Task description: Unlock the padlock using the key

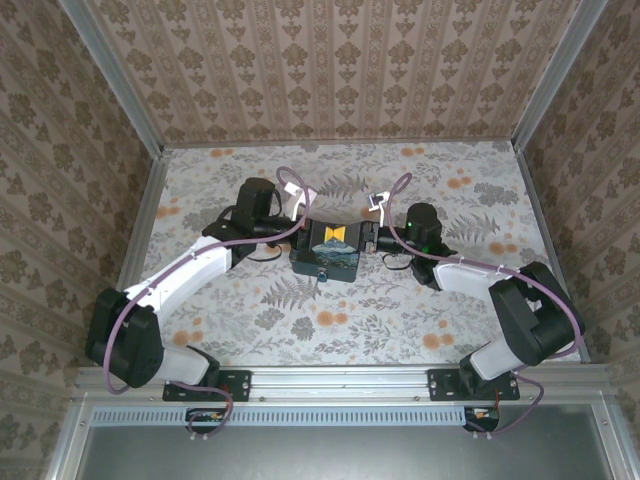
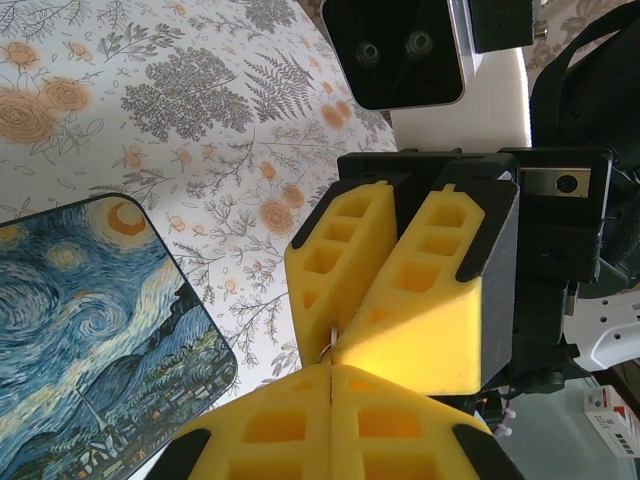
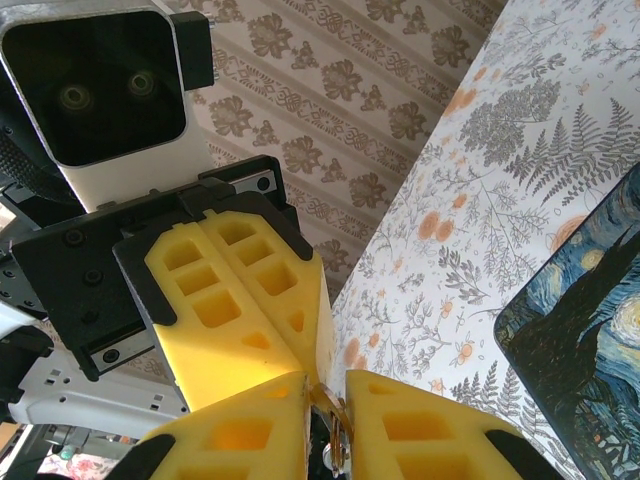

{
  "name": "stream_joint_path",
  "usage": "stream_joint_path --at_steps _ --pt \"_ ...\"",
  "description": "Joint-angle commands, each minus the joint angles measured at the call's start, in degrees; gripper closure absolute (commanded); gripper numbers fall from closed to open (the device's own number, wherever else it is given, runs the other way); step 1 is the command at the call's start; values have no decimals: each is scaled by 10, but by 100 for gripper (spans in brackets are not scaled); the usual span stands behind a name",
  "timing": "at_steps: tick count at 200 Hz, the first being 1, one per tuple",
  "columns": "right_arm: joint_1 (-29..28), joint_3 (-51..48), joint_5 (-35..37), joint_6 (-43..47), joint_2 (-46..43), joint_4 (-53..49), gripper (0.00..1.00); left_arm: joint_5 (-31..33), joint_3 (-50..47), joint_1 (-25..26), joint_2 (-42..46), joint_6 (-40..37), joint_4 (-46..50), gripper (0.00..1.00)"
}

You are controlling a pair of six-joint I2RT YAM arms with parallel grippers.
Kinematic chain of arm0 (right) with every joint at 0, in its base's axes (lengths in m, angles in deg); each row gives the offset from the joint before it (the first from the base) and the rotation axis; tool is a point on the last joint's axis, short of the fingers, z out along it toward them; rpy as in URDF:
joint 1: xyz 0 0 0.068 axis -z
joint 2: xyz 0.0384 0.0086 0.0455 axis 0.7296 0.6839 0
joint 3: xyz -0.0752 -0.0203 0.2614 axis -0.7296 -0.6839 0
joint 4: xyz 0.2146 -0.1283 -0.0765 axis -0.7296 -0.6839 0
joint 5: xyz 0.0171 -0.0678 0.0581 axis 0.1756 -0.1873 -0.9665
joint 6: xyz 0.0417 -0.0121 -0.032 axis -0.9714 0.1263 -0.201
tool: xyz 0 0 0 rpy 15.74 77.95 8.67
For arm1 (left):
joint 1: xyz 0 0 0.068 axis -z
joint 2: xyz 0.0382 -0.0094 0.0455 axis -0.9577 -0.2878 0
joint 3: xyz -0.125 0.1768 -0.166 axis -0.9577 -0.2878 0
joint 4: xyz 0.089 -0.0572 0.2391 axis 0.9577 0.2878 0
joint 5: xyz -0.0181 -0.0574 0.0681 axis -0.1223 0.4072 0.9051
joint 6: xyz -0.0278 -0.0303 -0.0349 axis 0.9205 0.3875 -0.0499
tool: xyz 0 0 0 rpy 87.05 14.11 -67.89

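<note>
**Padlock, key and box.** We count one padlock (image 1: 323,277), a tiny dark body with a small pale round spot. It hangs on the near side of the one rectangular box (image 1: 345,262) printed with a blue-and-yellow night-sky painting. We count one small brass-coloured key (image 3: 330,420), held above the table well clear of the padlock.

**Grippers.** There are two, each with two yellow foam fingers, so four fingers in all.
- The right gripper (image 3: 325,388) is slightly open around the key, and the brass shows in the narrow gap between its fingers.
- The left gripper (image 2: 330,372) has its fingers meeting along a seam. We cannot tell whether anything sits in that seam.
- The two grippers meet tip to tip. In the left wrist view a thin pale loop shows just where the tips meet.

**Surface and room.** The table (image 1: 450,300) is one flat surface printed with grey ferns and orange blossoms. Brown damask wallpaper (image 1: 330,70) covers the walls on three sides, framed in pale metal. A metal rail (image 1: 340,385) runs along the near edge and carries both bases.

**Arms.** There are two.
- The left arm (image 1: 195,268) and the right arm (image 1: 470,275) both reach forward and inward from the rail.
- Their elbows are bent outward and their wrists are turned toward each other.
- In the top view the fingertips meet over the far part of the box
</note>
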Motion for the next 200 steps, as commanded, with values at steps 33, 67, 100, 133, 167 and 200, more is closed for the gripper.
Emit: stream_joint_path --at_steps 33,67,100,133,167,200 --pt "2 -14 -17 7 -14 23 80 14 4 1 3 -2 -1 100" --pt "4 -19 -16 7 -16 23 84 15 3 0 3 -2 -1 100" --pt "5 -20 -13 8 -19 23 87 11 3 0 3 -2 -2 100" --pt "6 -15 -13 7 -20 23 86 8 1 1 3 -2 -4 100" --pt "6 -7 -12 7 -18 20 80 5 0 2 1 -2 -4 100" --pt "6 0 -12 6 -15 17 80 6 -1 2 1 -1 -4 100"
